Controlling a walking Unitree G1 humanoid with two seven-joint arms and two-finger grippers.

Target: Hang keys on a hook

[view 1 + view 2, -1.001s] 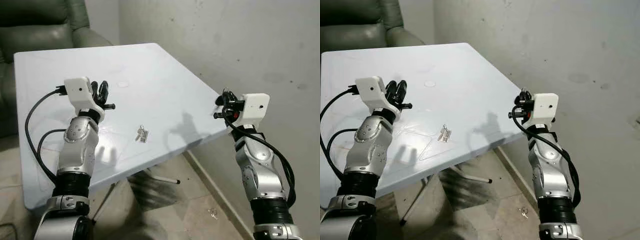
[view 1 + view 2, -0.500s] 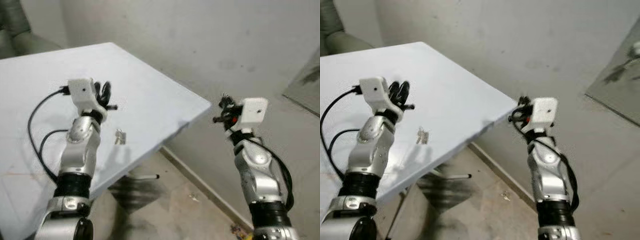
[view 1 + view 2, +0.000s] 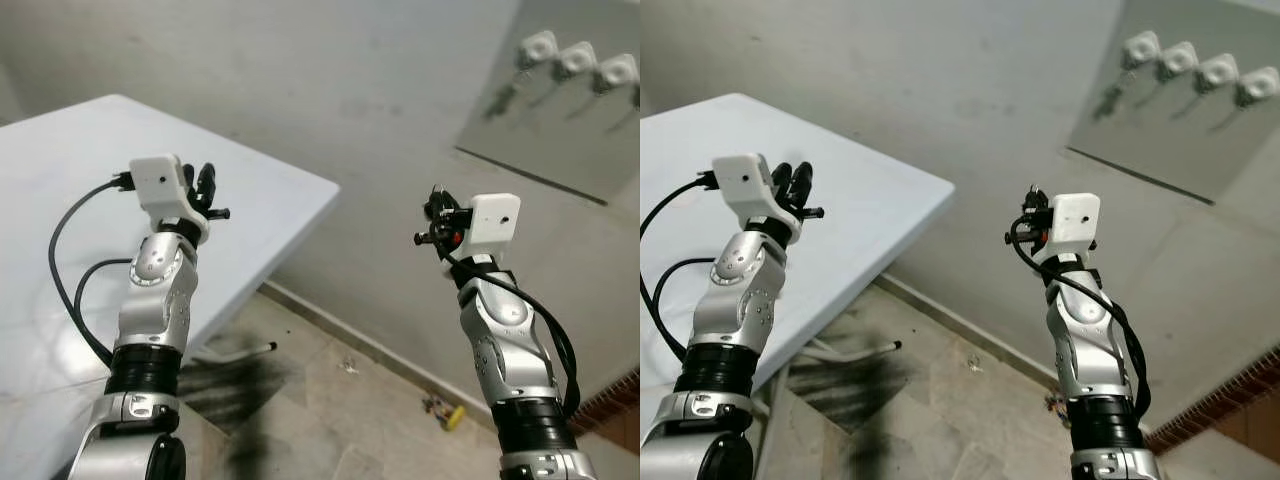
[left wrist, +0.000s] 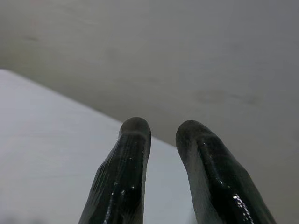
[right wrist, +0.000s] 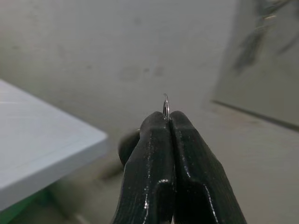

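Right now the right gripper [image 5: 164, 122] has its fingers pressed tight together with a thin key ring [image 5: 166, 105] poking out between the tips; the keys themselves are hidden under the fingers, so only the ring confirms the hold. Hooks [image 3: 578, 62] sit in a row of white knobs on a grey wall panel [image 3: 560, 140], at about 1 o'clock from the right gripper [image 3: 437, 222] in the head view, higher and further off, well apart. The row runs roughly 9-to-3 across the panel, each hook sticking out from the wall. Ring stands upright, edge-on to the wrist camera, so my guess is it needs raising toward the panel and turning until its opening faces a hook tip. Right arm is clearly the nearer one. Left gripper [image 3: 205, 186] hovers over the white table [image 3: 60, 150] at 9 o'clock, fingers [image 4: 126, 177] slightly parted with a narrow gap, holding nothing. Small bits lie on the floor [image 3: 330, 410] below, too small to identify
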